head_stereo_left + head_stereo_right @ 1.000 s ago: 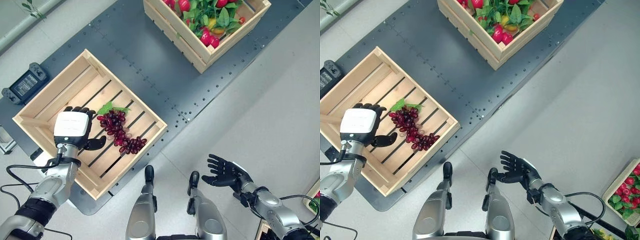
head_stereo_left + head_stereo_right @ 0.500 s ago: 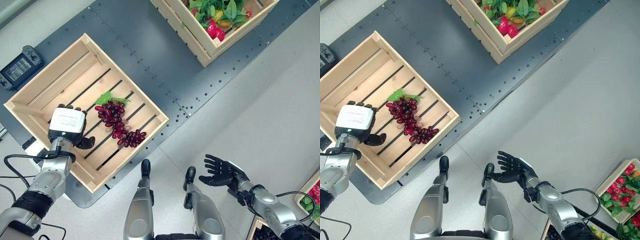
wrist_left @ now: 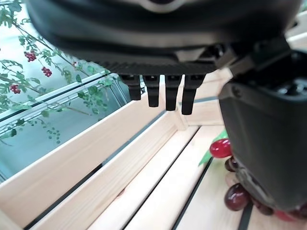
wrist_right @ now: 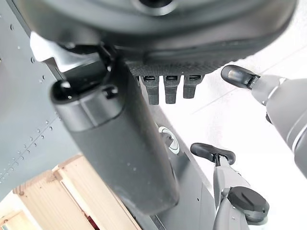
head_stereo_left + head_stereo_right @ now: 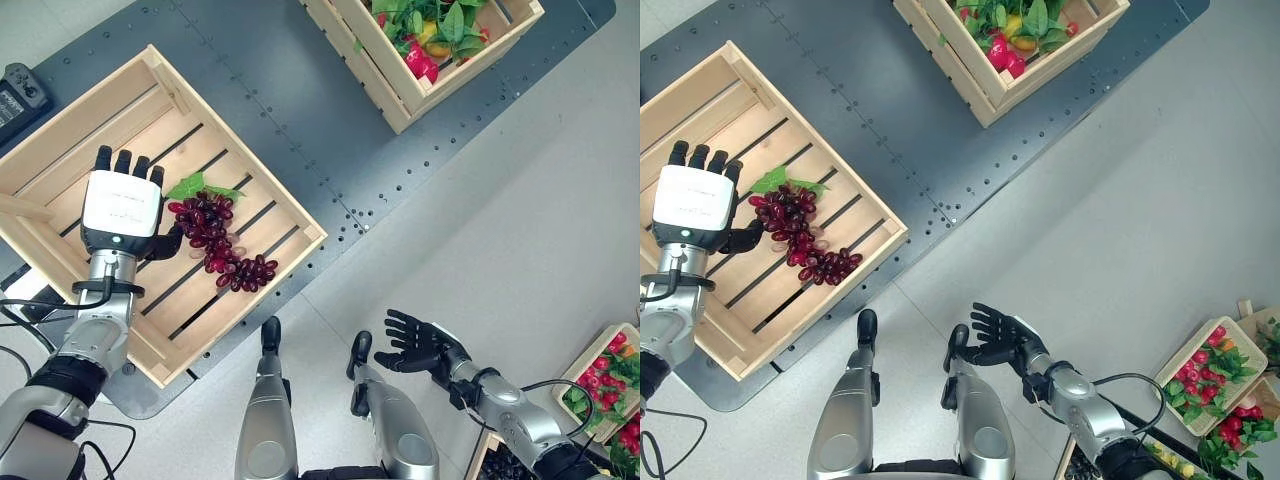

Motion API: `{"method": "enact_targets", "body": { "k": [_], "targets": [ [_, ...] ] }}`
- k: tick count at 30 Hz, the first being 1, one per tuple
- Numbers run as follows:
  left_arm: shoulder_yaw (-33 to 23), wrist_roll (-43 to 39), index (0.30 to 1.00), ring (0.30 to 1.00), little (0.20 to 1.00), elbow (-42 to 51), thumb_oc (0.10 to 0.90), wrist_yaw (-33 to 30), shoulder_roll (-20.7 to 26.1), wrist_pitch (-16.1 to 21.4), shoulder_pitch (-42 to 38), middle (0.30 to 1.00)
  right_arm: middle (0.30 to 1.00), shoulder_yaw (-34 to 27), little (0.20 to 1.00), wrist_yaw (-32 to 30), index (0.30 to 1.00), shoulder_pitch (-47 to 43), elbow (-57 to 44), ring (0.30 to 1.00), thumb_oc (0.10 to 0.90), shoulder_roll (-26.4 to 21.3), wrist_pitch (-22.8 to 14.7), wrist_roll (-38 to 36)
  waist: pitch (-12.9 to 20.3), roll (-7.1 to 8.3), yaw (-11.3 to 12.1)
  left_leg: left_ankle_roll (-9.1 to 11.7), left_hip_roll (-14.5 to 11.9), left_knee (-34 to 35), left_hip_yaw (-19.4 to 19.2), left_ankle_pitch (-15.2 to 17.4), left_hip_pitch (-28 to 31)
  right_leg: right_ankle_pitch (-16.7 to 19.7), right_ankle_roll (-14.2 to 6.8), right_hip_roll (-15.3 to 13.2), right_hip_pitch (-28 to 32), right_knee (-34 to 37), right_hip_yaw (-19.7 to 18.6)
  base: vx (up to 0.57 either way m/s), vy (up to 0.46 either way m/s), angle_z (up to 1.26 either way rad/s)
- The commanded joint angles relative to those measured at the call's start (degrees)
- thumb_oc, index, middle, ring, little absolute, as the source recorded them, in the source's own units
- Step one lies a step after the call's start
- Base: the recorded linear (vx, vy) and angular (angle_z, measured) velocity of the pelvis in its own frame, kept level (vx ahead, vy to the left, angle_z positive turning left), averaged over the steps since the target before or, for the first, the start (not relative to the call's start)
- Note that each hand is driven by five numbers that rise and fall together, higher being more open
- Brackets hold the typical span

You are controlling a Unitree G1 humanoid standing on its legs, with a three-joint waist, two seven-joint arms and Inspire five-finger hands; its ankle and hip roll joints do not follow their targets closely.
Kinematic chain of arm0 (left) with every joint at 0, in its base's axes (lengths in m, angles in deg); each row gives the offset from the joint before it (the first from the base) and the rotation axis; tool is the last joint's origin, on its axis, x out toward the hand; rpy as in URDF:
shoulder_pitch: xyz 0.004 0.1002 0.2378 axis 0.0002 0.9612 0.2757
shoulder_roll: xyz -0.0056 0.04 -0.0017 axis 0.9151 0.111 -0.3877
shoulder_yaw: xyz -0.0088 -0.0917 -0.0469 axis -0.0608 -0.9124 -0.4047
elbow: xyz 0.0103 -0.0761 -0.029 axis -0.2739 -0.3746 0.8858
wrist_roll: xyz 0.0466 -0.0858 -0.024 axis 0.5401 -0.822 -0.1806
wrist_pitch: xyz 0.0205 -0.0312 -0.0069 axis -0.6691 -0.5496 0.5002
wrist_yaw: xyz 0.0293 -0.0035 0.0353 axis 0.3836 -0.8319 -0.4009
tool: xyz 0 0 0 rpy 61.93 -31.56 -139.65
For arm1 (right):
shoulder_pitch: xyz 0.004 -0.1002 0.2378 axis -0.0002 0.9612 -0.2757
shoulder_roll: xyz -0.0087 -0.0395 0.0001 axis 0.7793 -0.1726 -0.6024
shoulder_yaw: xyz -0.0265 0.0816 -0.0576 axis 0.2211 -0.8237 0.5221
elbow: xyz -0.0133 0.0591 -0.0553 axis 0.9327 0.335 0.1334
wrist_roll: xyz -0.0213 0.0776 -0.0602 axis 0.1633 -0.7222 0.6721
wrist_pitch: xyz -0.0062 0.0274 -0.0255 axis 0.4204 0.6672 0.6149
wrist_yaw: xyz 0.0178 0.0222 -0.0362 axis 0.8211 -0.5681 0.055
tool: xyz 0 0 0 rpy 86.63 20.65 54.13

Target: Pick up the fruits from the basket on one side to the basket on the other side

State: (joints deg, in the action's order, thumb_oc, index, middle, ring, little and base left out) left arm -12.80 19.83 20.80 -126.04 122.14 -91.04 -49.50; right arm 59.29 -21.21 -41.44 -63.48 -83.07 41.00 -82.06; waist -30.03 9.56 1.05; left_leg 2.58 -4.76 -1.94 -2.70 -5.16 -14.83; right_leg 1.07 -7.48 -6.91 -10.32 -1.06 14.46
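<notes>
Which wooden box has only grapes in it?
The slatted wooden box under the left robot hand holds just one bunch of dark red grapes. The far box is packed with leaves and mixed fruit.

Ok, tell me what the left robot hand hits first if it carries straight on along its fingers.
Most likely the far wall of the wooden crate: the left robot hand points its straight fingers across the slats toward it, with the grapes beside its thumb. Depth is unclear, so it might pass above the wall.
</notes>
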Motion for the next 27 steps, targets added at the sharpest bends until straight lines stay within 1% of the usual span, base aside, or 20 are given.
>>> {"method": "enact_targets", "body": {
  "k": [1,2,3,4,5,6,7,9,10,12,17,23,27],
  "targets": [
    [-2.44,4.71,0.900,0.900,0.900,-1.18,0.800,-4.95,1.16,0.94,-4.65,0.900,0.900,0.05,0.900,-1.15,0.900,0.20,-1.87,0.900,0.800,-0.76,-3.89,0.30,2.11,0.80,0.32,1.58,0.54,-7.90,-1.18,4.75,-2.50,-0.88,0.03,0.43,-3.63,-6.40,-1.92,0.00,0.000,0.00],
    [-1.59,6.30,0.900,0.900,0.900,-1.19,0.800,-2.02,1.56,1.37,-5.35,0.900,0.900,-0.14,0.900,-1.18,0.900,0.04,-2.09,0.900,0.800,-0.89,-3.71,0.31,1.98,0.75,0.16,1.52,0.51,-7.95,-1.30,4.80,-2.50,-0.87,0.04,0.48,-3.74,-6.46,-1.99,0.00,0.000,0.00],
    [-1.43,6.94,0.900,0.900,0.900,-1.24,0.800,-0.98,1.61,1.71,-5.49,0.900,0.900,-0.18,0.900,-1.19,0.900,0.02,-2.13,0.900,0.800,-0.92,-3.72,0.27,1.94,0.74,0.15,1.51,0.51,-7.94,-1.33,4.81,-2.49,-0.85,0.04,0.49,-3.75,-6.47,-2.01,0.00,0.000,0.00],
    [0.15,8.84,0.900,0.900,0.900,-0.99,0.800,2.16,1.83,1.67,-5.77,0.900,0.900,-0.53,0.900,-0.71,0.900,-0.37,-2.06,0.900,0.800,-1.05,-3.42,0.53,1.80,0.43,-0.13,1.52,0.59,-7.94,-1.21,4.74,-2.57,-0.81,0.00,0.50,-3.87,-6.52,-2.24,0.00,0.000,0.00],
    [0.20,8.87,0.900,0.900,0.900,-0.99,0.800,2.21,1.81,1.66,-5.84,0.900,0.900,-0.57,0.900,-0.71,0.900,-0.36,-2.07,0.900,0.800,-1.04,-3.41,0.53,1.79,0.42,-0.10,1.51,0.59,-7.95,-1.21,4.74,-2.58,-0.82,0.00,0.50,-3.88,-6.53,-2.24,0.00,0.000,0.00],
    [1.78,12.05,0.900,0.900,0.900,-0.83,0.800,5.85,1.91,2.44,-6.18,0.900,0.900,-0.66,0.900,-0.59,0.900,-0.64,-2.17,0.900,0.800,-1.34,-3.16,0.52,1.63,0.21,-0.29,1.48,0.62,-7.69,-1.40,4.71,-2.39,-0.72,-0.10,0.42,-3.90,-6.44,-2.30,0.00,0.000,0.00],
    [2.15,12.59,0.900,0.900,0.900,-0.67,0.800,6.72,1.93,2.42,-6.22,0.900,0.900,-0.71,0.900,-0.52,0.900,-0.72,-2.19,0.900,0.800,-1.40,-3.09,0.54,1.58,0.16,-0.32,1.47,0.62,-7.69,-1.43,4.70,-2.38,-0.69,-0.11,0.40,-3.91,-6.43,-2.32,0.00,0.036,0.00],
    [4.47,15.13,0.900,0.900,0.900,-0.28,0.800,9.21,2.14,3.44,-6.73,0.900,0.900,-0.77,0.900,-0.65,0.900,-1.45,-2.40,0.900,0.800,-2.26,-2.79,0.22,1.34,-0.24,-0.64,1.43,0.72,-7.29,-1.79,4.57,-2.10,-0.51,-0.17,0.33,-3.98,-6.26,-2.44,0.00,0.047,-0.01],
    [5.66,15.16,0.900,0.900,0.900,-0.05,0.800,10.34,2.33,3.41,-7.28,0.900,0.900,-0.71,0.900,-0.84,0.900,-1.87,-2.28,0.900,0.800,-2.62,-2.75,-0.12,1.26,-0.52,-0.82,1.44,0.76,-7.32,-1.88,4.57,-2.12,-0.51,-0.15,0.26,-4.06,-6.32,-2.51,0.00,0.043,-0.01],
    [7.38,14.31,0.900,0.900,0.900,-0.01,0.800,10.79,2.27,3.49,-8.35,0.900,0.900,-0.69,0.900,-0.92,0.900,-2.34,-2.17,0.900,0.800,-3.13,-2.83,-0.46,1.03,-0.96,-1.11,1.34,0.84,-7.66,-2.13,4.71,-2.17,-0.65,-0.19,0.07,-4.36,-6.78,-2.71,0.00,0.053,0.00],
    [8.29,13.42,0.900,0.900,0.900,0.20,0.800,9.43,1.59,3.57,-8.79,0.900,0.900,-1.37,0.900,-1.18,0.900,-2.25,-2.17,0.900,0.800,-3.45,-3.16,-0.36,0.80,-1.42,-1.50,1.24,1.19,-8.35,-2.55,4.99,-2.45,-0.46,-0.40,-0.31,-4.89,-7.06,-2.99,0.01,0.039,-0.01],
    [9.45,12.79,0.900,0.900,0.900,-2.60,0.800,8.77,-0.58,1.11,-10.58,0.900,0.900,-1.35,0.900,-1.96,0.900,-2.80,-2.26,0.900,0.800,-3.20,-3.48,-0.95,0.74,-1.37,-1.96,1.10,1.39,-9.07,-2.75,5.08,-3.21,-0.13,-0.61,-0.47,-5.82,-7.51,-3.41,0.00,0.000,0.00],
    [9.79,11.62,0.900,0.900,0.900,-4.44,0.800,9.12,-2.02,-1.28,-11.71,0.900,0.900,-1.04,0.900,-2.46,0.900,-3.28,-2.55,0.900,0.800,-2.72,-3.17,-0.97,0.60,-1.26,-2.18,1.02,1.49,-9.29,-2.80,5.04,-3.60,0.02,-0.82,-0.50,-6.49,-7.92,-3.76,0.00,0.008,-0.05]
  ]
}}
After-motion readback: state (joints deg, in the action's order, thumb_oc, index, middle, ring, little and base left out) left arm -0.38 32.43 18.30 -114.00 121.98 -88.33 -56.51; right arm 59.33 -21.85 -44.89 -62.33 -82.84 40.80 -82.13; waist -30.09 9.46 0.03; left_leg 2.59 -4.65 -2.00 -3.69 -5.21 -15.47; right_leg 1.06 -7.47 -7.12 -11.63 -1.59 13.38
